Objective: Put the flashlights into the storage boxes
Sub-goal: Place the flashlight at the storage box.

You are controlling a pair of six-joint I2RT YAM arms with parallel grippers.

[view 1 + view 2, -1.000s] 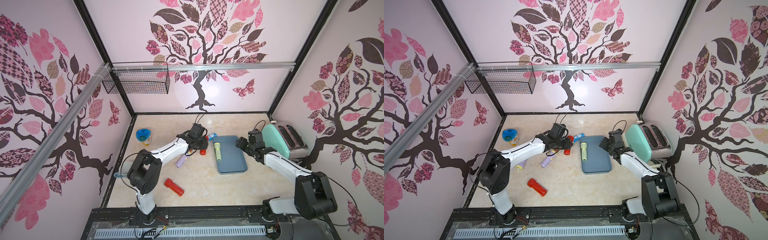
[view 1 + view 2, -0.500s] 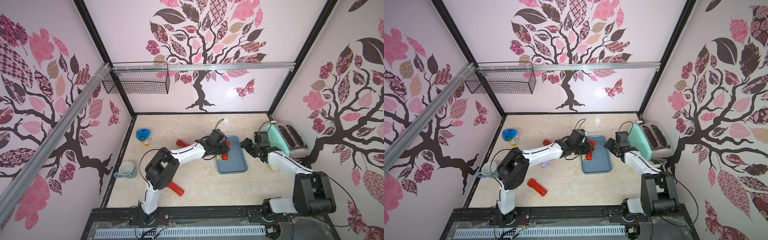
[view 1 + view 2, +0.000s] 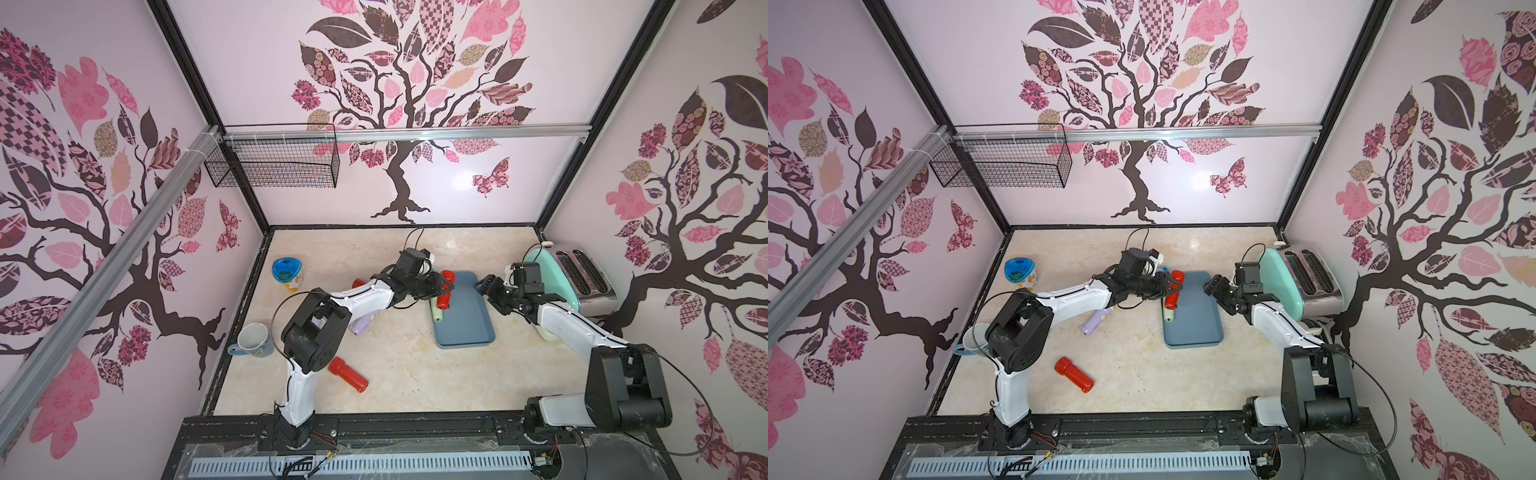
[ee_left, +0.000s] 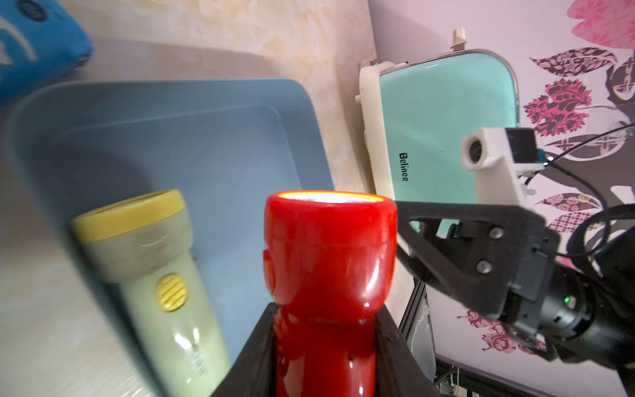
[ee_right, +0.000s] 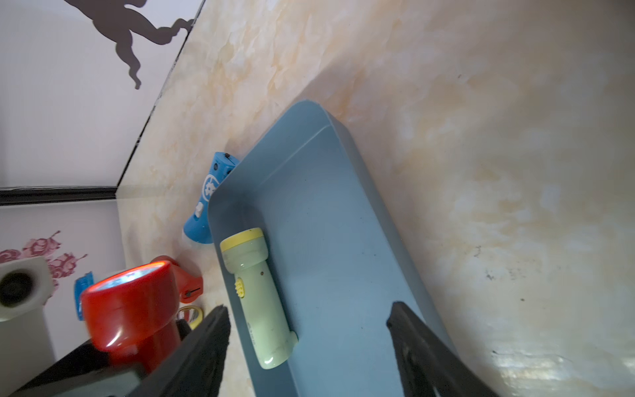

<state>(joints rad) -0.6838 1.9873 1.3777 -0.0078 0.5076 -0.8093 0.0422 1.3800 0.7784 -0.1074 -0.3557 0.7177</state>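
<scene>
The slate-blue storage box [image 3: 469, 328] [image 3: 1196, 328] lies mid-table with a pale green flashlight [image 3: 436, 311] [image 5: 257, 295] inside, along its left wall. My left gripper [image 3: 444, 289] [image 4: 324, 316] is shut on a red flashlight [image 3: 445, 291] [image 4: 330, 247], held just above the box's far left part. My right gripper [image 3: 484, 287] [image 5: 307, 312] hovers open and empty at the box's far right rim. Outside the box lie a red flashlight [image 3: 348, 374], a lilac one [image 3: 360, 325], a red one [image 3: 358, 283] behind the left arm, and a blue-and-white one [image 5: 209, 199].
A mint-green toaster [image 3: 569, 278] stands right of the box, close behind my right arm. A blue-lidded yellow jar [image 3: 287, 274] and a white mug [image 3: 253, 340] sit by the left wall. A black wire basket [image 3: 274, 162] hangs on the back rail.
My left gripper has carried the red flashlight from the floor left of the box to above its far left part. The right gripper's jaws have opened wider.
</scene>
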